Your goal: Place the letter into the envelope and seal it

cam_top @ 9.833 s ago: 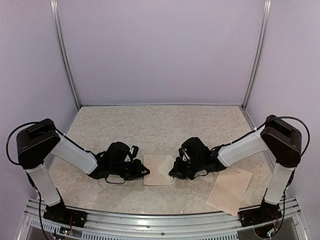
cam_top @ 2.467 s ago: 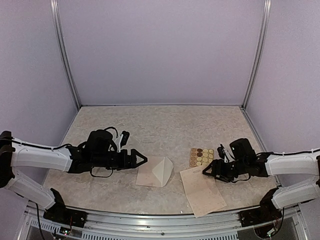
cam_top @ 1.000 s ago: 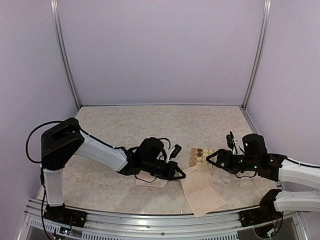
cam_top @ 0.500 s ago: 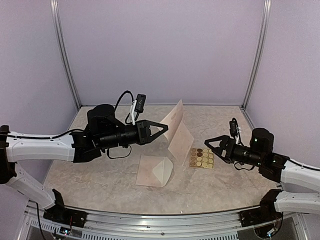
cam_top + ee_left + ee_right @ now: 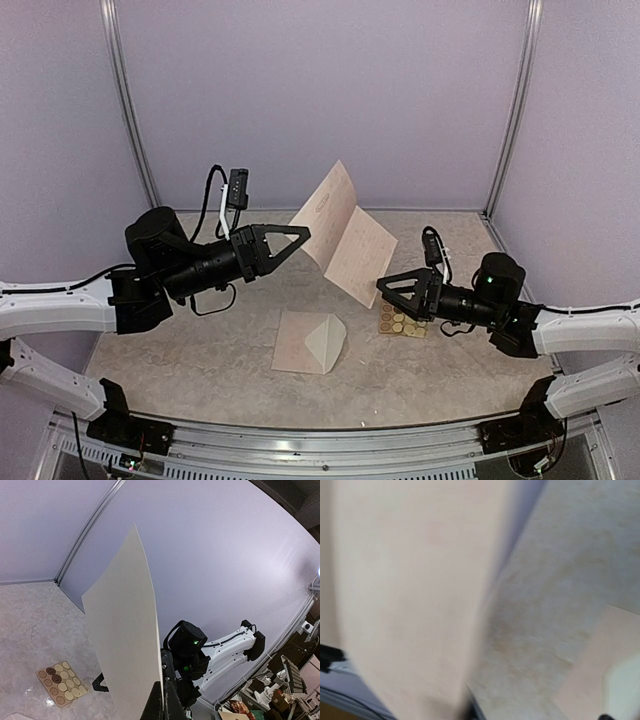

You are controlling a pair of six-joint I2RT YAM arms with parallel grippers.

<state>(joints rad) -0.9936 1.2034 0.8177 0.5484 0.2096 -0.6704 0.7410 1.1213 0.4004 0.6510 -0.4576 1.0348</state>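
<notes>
My left gripper is shut on the letter, a cream sheet held tilted in the air above the table's middle. The left wrist view shows the closed fingertips pinching the letter at its lower edge. Open and holding nothing, my right gripper sits just right of the sheet's lower corner. In the right wrist view the blurred letter fills the left side and the fingers are mostly hidden. The envelope lies flat on the table below with its pointed flap open, and the envelope also shows at the right wrist view's lower right.
A tan sheet of round stickers lies on the marble tabletop, partly under my right gripper; the left wrist view shows the sticker sheet too. Lilac walls with metal corner posts close in the back and sides.
The left arm has carried the letter higher and further left. My right gripper has slid left over the sticker sheet, up to the sheet's lower corner, still open.
</notes>
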